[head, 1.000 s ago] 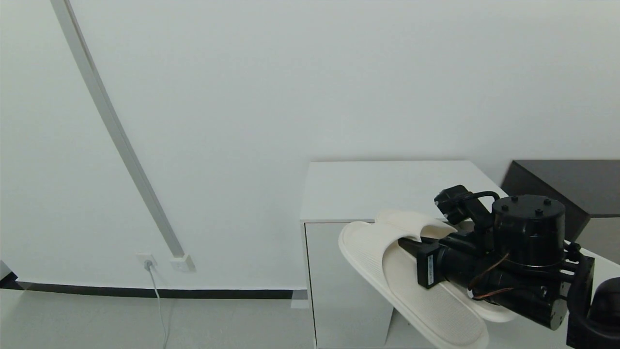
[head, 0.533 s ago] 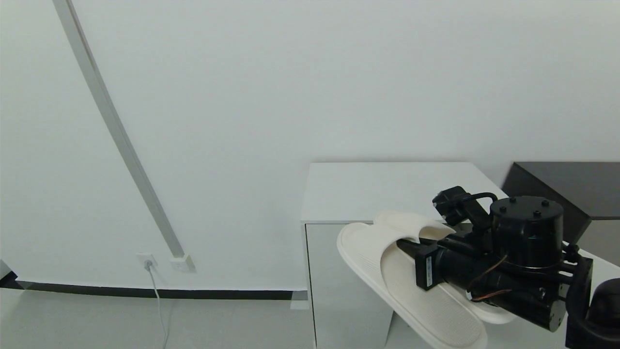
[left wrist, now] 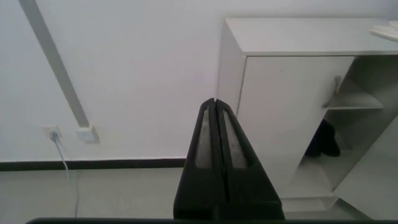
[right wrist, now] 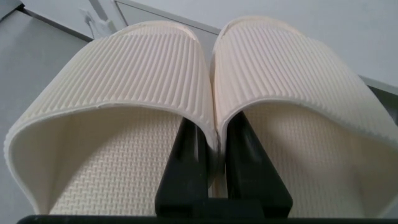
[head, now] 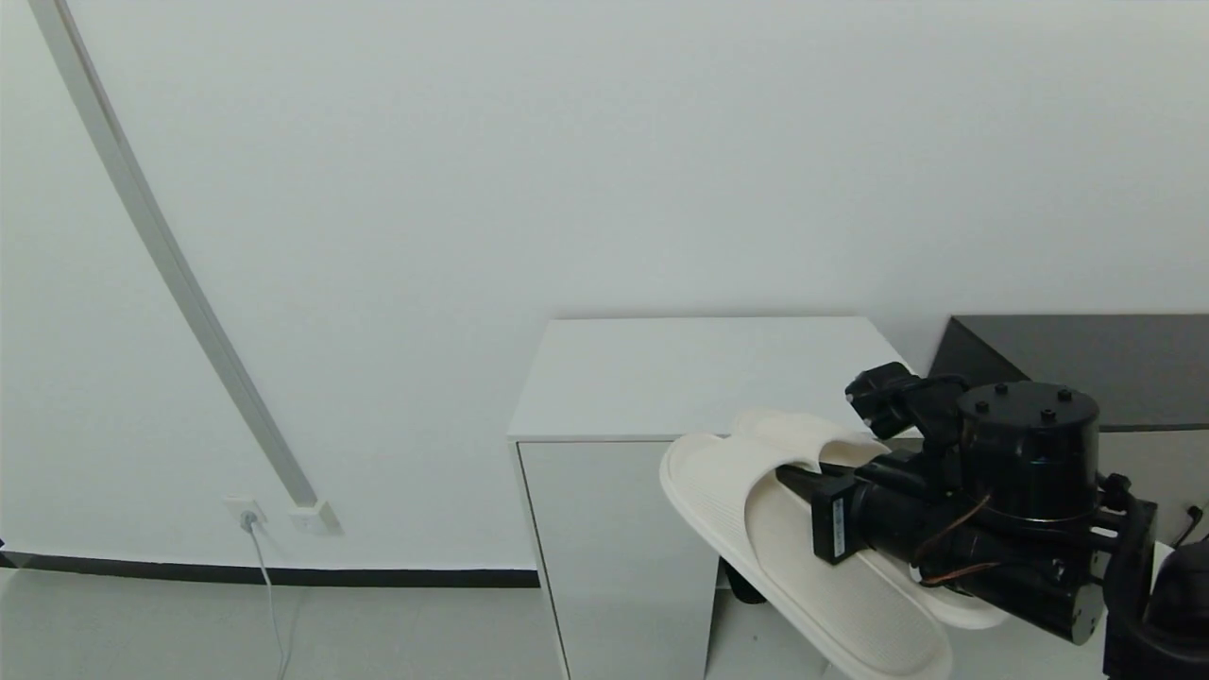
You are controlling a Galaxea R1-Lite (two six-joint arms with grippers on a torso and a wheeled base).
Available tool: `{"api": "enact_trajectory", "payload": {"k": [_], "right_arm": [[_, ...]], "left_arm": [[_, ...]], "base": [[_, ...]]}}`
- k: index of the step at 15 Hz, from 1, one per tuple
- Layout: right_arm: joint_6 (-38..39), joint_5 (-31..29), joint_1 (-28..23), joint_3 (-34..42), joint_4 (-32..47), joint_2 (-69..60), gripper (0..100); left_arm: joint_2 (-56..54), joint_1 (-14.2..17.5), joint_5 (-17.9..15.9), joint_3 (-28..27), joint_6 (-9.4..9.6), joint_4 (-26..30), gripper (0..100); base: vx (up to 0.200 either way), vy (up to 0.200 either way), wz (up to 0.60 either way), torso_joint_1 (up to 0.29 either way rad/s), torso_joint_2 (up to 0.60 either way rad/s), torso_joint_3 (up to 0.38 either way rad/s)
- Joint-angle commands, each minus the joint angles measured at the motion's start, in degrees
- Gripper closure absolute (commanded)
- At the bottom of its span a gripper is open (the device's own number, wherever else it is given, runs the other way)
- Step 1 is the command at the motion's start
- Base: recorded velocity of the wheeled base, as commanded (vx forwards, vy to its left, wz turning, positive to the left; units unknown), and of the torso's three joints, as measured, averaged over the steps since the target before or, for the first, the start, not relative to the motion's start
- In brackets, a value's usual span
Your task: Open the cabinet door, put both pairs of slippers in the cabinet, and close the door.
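We see the right end effector (head: 798, 477) clamped on a pair of cream slippers (head: 756, 467), held up in the air in front of the white cabinet (head: 699, 378). Its fingers are pushed in under the straps. In the right wrist view the two ribbed straps lie side by side and touching, and the right end effector (right wrist: 214, 134) pinches their adjoining edges between its two black fingers (right wrist: 186, 162). The slippers (right wrist: 143, 81) point away from the wrist, toes forward. In the head view the near slipper tilts down toward the robot, its sole hanging below the arm, and the second one sits just behind it. The left end effector (left wrist: 215, 109) is closed with nothing in it, its fingers pressed flat together, and it is aimed at the cabinet (left wrist: 292, 37) from the side. From there we see the cabinet open, with a front panel (left wrist: 286, 118) carrying a handle (left wrist: 336, 92). Beside the panel is the exposed interior with a shelf (left wrist: 351, 102), and below the shelf sits a dark object (left wrist: 323, 140) that we cannot make out. A grey cable duct (head: 170, 264) runs down the wall to a socket (head: 244, 515), and a dark tabletop (head: 1086, 354) stands just right of the cabinet.
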Motion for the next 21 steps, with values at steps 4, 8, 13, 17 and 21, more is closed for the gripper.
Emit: {"api": "enact_trajectory", "payload": {"k": [4,8,13,17,21], "right_arm": [[-0.5,0.1,0.0,0.0,0.0,0.2,100],[-0.6,0.0,0.0,0.0,0.0,0.7,100],[-0.6,0.0,0.3,0.2,-0.4,0.4,100],[-0.5,0.0,0.5,0.3,-0.4,0.4,100],[-0.6,0.1,0.6,0.5,-0.5,0.5,100]], "left_arm": [[0.0,0.0,0.0,0.0,-0.01,0.0,100],[0.0,0.0,-0.1,0.0,0.08,0.0,100],[0.0,0.0,0.0,0.0,-0.01,0.0,100],[0.0,0.0,0.0,0.0,-0.01,0.0,100],[0.0,0.0,-0.1,0.0,-0.01,0.0,100]], "base": [[0.000,-0.200,0.00,0.004,0.00,0.006],[0.000,-0.200,0.00,0.006,0.00,0.005],[0.000,-0.080,0.00,0.001,0.00,0.002],[0.000,0.000,0.00,0.000,0.00,0.000],[0.000,0.000,0.00,0.000,0.00,0.000]]}}
